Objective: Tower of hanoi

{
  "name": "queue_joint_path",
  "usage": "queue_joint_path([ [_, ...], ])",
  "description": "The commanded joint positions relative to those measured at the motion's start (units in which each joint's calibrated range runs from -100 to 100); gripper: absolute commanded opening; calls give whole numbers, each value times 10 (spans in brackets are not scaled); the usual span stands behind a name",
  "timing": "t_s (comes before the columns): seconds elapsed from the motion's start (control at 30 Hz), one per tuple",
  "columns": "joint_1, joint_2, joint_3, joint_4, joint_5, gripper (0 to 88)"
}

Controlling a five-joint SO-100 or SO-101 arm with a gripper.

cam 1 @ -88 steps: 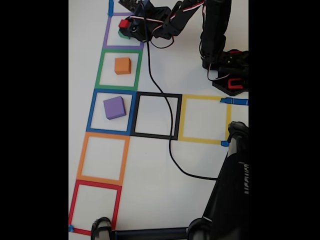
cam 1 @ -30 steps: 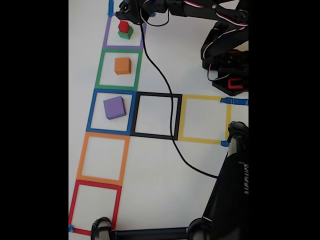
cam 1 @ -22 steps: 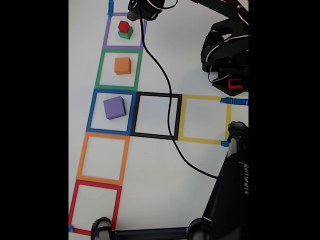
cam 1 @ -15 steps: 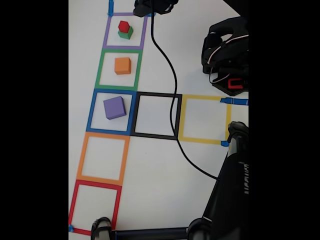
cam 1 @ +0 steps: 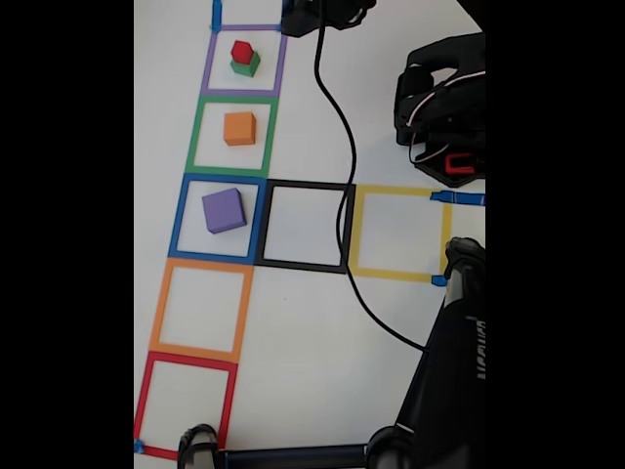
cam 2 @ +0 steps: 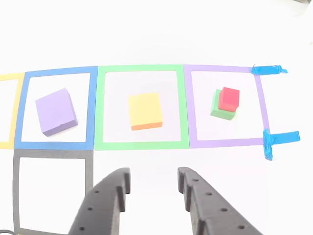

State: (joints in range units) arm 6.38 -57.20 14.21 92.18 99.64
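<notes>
A small red cube [cam 2: 229,98] sits on top of a green cube [cam 2: 215,109] inside the purple tape square; the fixed view shows the same red cube [cam 1: 241,50] on the green cube [cam 1: 246,66]. An orange cube [cam 2: 145,110] [cam 1: 239,128] lies in the green square. The purple cube [cam 2: 56,111] [cam 1: 224,210] lies in the blue square. My gripper [cam 2: 154,177] hangs open and empty in the other view, on the near side of the orange cube and well apart from all cubes. Its dark head [cam 1: 319,12] shows at the fixed view's top edge.
Black [cam 1: 304,227], yellow [cam 1: 398,233], orange [cam 1: 200,310] and red [cam 1: 186,403] tape squares hold nothing. A black cable [cam 1: 342,195] trails across the black square's right side. The arm's base [cam 1: 444,107] stands at the right, and a black stand [cam 1: 449,371] fills the lower right.
The gripper was at the red cube on the green cube 2.9 s ago. It has since let go and drawn away to the right along the top edge, leaving the stack standing.
</notes>
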Motion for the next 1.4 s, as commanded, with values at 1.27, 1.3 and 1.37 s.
queue_joint_path([
  [1.27,45,314,788,-1274,4,347],
  [1.3,48,343,785,-1302,4,347],
  [1.37,55,400,779,-1353,4,347],
])
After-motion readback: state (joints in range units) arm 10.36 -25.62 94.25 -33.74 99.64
